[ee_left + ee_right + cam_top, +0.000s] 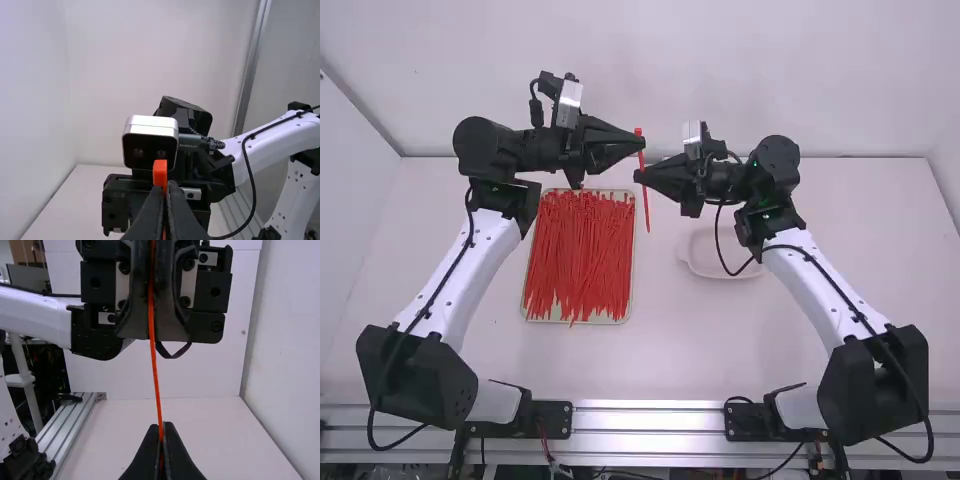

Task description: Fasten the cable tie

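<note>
From the high view, the left hand point(636, 149) and the right hand point(641, 178) meet in the air above the bench point(430, 230), just past the far corner of a tray point(632, 290) heaped with spare red ties. One cable tie point(646, 208) stands roughly upright between them. The left hand is clamped near its head and the right hand a little lower, and the tail hangs free.

In the left wrist view, the left hand's fingers point(150, 215) are pressed together on the tie, its head point(159, 172) poking out above them.

In the right wrist view, the right hand's fingers point(172, 452) are pinched on the strap point(155, 370), which runs straight up into the left hand.

The tie has been picked out and lifted, but it is straight. Judging by this, bending it into a loop, threading the tail through the head and pulling it tight are all left to do.
</note>
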